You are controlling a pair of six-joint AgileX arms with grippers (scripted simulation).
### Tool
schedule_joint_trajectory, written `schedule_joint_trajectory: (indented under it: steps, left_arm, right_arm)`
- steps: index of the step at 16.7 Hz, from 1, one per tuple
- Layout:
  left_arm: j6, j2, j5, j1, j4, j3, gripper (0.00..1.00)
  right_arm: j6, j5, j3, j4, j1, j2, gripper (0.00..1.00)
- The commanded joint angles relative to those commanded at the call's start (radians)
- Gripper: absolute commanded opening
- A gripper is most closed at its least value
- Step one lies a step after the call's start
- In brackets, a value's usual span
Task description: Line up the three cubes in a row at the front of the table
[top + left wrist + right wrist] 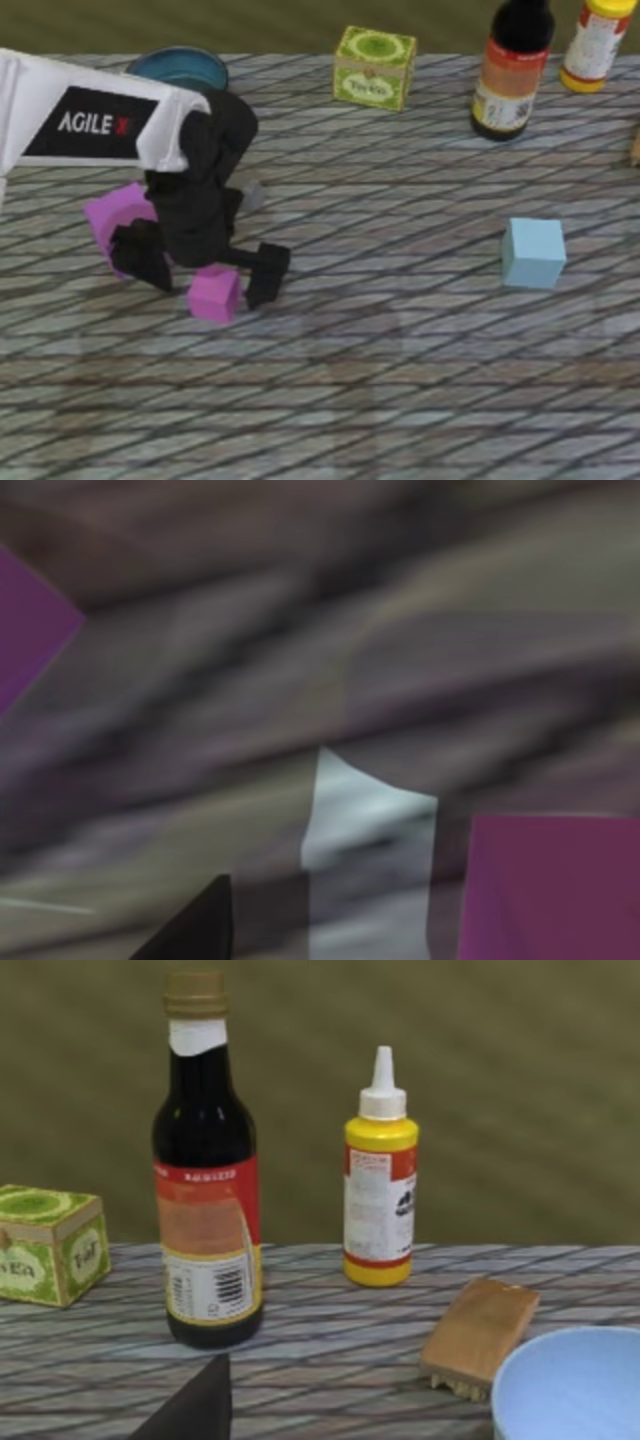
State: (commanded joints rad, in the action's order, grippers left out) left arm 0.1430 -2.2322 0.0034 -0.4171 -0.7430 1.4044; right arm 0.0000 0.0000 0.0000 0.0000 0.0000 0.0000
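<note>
On the left of the table [400,380] my left gripper [205,265] is down low and open. Its dark fingers [268,272] stand on either side of the smaller pink-magenta cube [214,292], which sits just in front of the gap. The large purple cube [118,212] lies right behind it, partly under the arm. The light blue cube [533,252] sits alone at the right. In the left wrist view, the pink cube [550,890] is close beside the open gripper [320,945] and a corner of the purple cube [25,620] shows. The right gripper [320,1428] is outside the top view.
Along the back edge stand a green tea box [374,67], a dark sauce bottle [512,70], a yellow squeeze bottle [598,45] and a teal bowl [180,68] behind my left arm. The right wrist view shows a wooden brush [480,1335] and a pale blue bowl [570,1385].
</note>
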Motion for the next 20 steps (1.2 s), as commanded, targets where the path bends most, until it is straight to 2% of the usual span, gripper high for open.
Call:
schedule_joint_trajectory:
  steps: [10, 20]
  left_arm:
    - [0.000, 0.000, 0.000, 0.000, 0.000, 0.000, 0.02]
    - [-0.003, 0.037, -0.005, 0.002, -0.018, 0.014, 0.00]
  right_arm:
    - [0.000, 0.000, 0.000, 0.000, 0.000, 0.000, 1.00]
    - [0.000, 0.000, 0.000, 0.000, 0.000, 0.000, 1.00]
